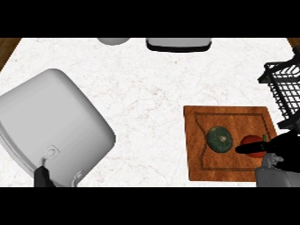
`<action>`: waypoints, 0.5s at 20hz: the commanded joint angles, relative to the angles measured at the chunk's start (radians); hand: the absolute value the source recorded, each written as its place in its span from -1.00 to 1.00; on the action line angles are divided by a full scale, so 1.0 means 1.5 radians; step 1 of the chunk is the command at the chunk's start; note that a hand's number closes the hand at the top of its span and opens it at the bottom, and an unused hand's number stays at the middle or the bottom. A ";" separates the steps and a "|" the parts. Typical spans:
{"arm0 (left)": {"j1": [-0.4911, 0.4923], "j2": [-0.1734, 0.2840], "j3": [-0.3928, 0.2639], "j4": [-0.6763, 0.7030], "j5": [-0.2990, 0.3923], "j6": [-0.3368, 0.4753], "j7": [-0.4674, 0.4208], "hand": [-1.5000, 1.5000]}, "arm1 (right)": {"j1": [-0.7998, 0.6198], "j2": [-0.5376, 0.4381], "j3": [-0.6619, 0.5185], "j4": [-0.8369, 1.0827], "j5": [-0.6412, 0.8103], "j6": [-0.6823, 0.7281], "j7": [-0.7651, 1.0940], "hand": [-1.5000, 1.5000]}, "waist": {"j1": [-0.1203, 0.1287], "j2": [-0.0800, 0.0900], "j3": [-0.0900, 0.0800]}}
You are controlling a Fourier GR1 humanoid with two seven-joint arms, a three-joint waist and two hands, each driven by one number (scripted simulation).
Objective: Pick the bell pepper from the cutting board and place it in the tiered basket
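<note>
Two vegetables share the cutting board [198,171] beside the tiered basket [288,90]: a green squash [220,138] and the red bell pepper [251,143]. Right hand [279,147] curls around the pepper; lift straight up before swinging right. Left hand [43,176] rests open.

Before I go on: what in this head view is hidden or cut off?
- Red bell pepper: partly covered by the right hand; contact unclear.
- Tiered basket: cut off by the right edge.
- Left hand: only dark fingers show at the lower edge, against the large grey object.
- Two objects at the top edge: cropped, unidentifiable.
</note>
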 commanded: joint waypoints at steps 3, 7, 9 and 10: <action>0.006 -0.024 -0.018 0.001 -0.011 0.013 0.014 0.00 | -0.034 0.000 -0.007 0.030 -0.021 0.063 0.159 -1.00 | -0.005 -0.001 -0.001; 0.023 -0.027 -0.009 0.034 -0.011 0.012 -0.020 0.00 | -0.018 0.000 -0.015 0.031 -0.053 0.049 0.159 -1.00 | -0.009 -0.001 -0.001; 0.000 -0.005 0.012 0.020 0.006 -0.007 0.008 0.00 | -0.053 0.000 -0.030 0.053 -0.053 0.055 0.159 -1.00 | -0.005 0.000 -0.001; 0.012 -0.041 -0.014 0.042 -0.013 0.016 -0.017 0.00 | -0.033 0.000 -0.036 0.034 -0.057 0.068 0.159 -1.00 | -0.011 0.000 -0.001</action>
